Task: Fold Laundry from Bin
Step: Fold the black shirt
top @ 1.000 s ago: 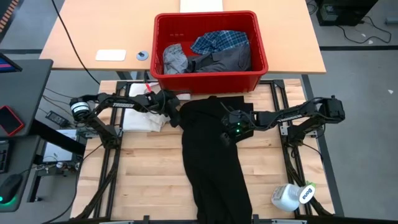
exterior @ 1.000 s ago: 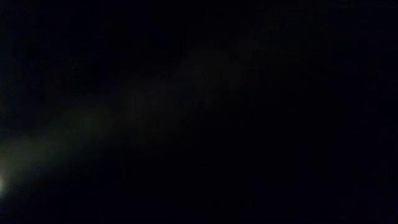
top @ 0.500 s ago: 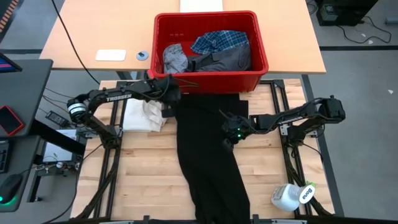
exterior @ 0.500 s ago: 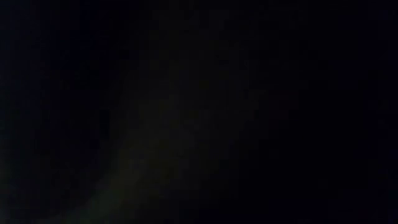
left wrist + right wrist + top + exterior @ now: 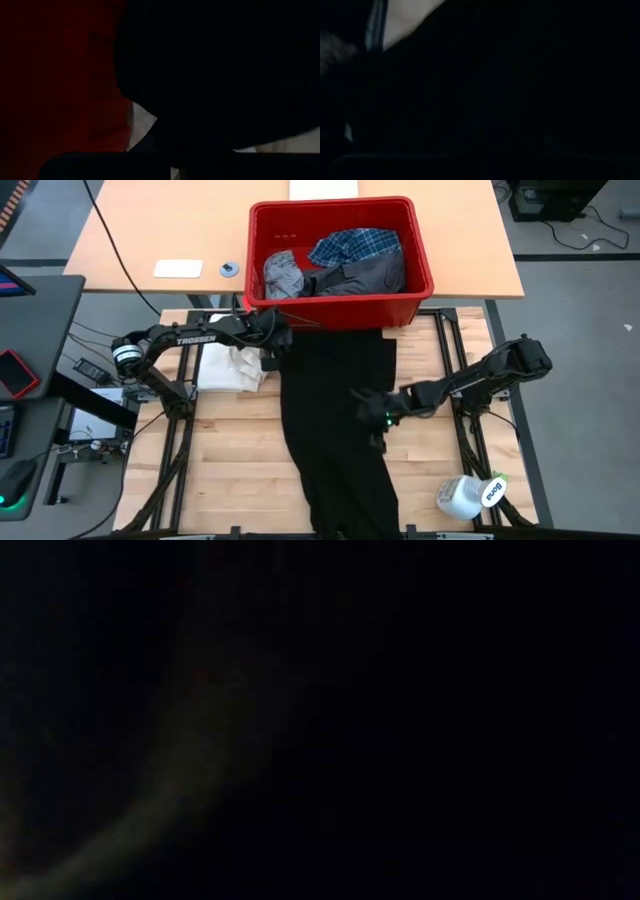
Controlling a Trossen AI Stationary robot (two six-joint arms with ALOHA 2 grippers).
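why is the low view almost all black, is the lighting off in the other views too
High view: evenly lit, and the black garment hangs off the table's front edge, so it probably covers the low camera. Low view: only a faint glow in one corner. Left wrist view: dark cloth fills most of it, the red bin dim behind. Right wrist view: nearly all black cloth.

I could read two things from above. My left arm (image 5: pixel 195 337) carried the white lettering "TROSSEN" along its dark link. The white bottle (image 5: pixel 468 496) lying near the counter's (image 5: pixel 240 460) front right corner bore a label reading "Bona". The other views were too dark to show me any writing.
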